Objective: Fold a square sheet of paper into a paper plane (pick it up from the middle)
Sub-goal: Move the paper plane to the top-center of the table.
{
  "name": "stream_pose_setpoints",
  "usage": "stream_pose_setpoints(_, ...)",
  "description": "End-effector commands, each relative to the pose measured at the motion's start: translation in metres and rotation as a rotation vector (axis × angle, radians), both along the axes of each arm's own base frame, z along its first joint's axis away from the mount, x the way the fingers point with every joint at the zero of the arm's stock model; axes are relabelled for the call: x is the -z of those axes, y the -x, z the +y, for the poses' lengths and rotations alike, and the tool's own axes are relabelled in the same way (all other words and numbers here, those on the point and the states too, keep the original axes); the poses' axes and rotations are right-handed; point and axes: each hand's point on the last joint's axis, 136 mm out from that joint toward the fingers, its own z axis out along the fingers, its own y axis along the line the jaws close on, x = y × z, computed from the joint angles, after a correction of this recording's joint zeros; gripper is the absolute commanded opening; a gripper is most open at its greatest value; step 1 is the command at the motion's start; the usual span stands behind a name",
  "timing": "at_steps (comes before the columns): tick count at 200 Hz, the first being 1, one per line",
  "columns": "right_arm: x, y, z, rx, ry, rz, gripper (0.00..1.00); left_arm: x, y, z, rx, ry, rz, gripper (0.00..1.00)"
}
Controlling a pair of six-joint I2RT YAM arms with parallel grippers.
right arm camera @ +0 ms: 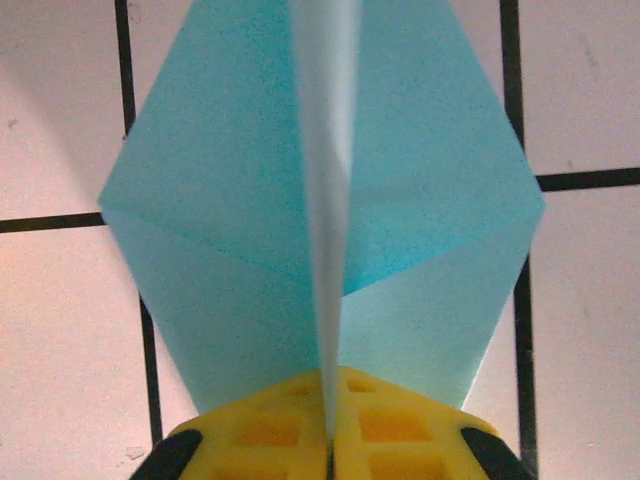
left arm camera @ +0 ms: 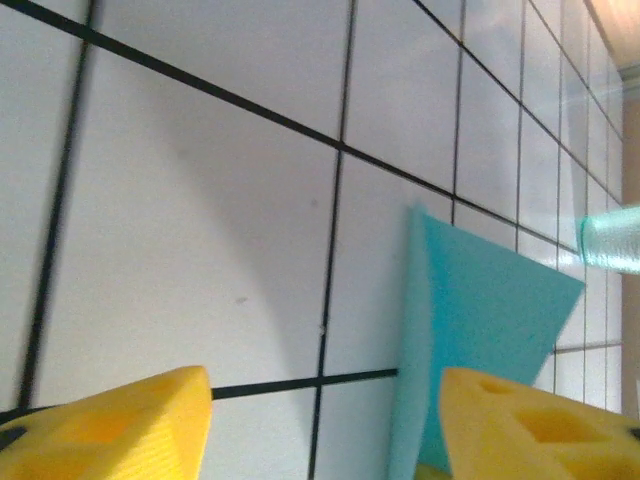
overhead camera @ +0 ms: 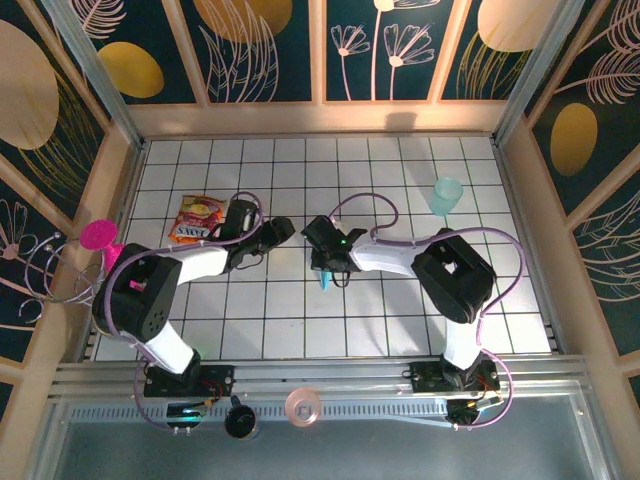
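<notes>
My right claw [right arm camera: 330, 428] pinches the paper plane [right arm camera: 235, 215] along its centre crease. My left claw [left arm camera: 325, 420] stands spread beside it, over the tiled table [left arm camera: 200, 200].

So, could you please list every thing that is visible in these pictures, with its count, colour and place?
paper plane: one, light blue, near the table's middle, in the right gripper
plastic cup: one, translucent pale teal, far right of the table
snack packet: one, red and yellow, far left of the table
pink object: one, at the left wall
black disc: one, on the near rail
pink disc: one, on the near rail
table: one, white tiles, black lines
left gripper: one, yellow fingers, open, beside the plane
right gripper: one, yellow fingers, shut on the plane
</notes>
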Motion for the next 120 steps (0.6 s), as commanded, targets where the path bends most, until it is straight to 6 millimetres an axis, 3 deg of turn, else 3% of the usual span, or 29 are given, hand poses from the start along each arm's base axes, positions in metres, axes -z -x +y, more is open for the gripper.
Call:
stream_pose_setpoints(1,-0.009,-0.013,-0.016,0.045,0.063,-0.037,0.04,0.003,0.003,0.026,-0.053,-0.107,-0.010,0.74)
stream_pose_setpoints(41,-0.033,-0.050,-0.044,0.066,0.082,-0.117,0.01,-0.008,0.001,0.051,-0.104,-0.228,-0.060,0.91)
stream_pose_setpoints(59,-0.044,-0.073,-0.045,-0.007,0.031,-0.151,0.01,-0.015,0.000,0.057,-0.116,-0.255,-0.082,0.96)
stream_pose_setpoints(76,-0.046,-0.095,-0.046,-0.077,-0.012,-0.161,0.01,-0.018,0.000,0.060,-0.120,-0.266,-0.096,0.99)
stream_pose_setpoints(120,-0.033,-0.141,-0.056,-0.151,0.080,-0.153,0.02,-0.019,0.000,0.058,-0.111,-0.262,-0.098,0.99)
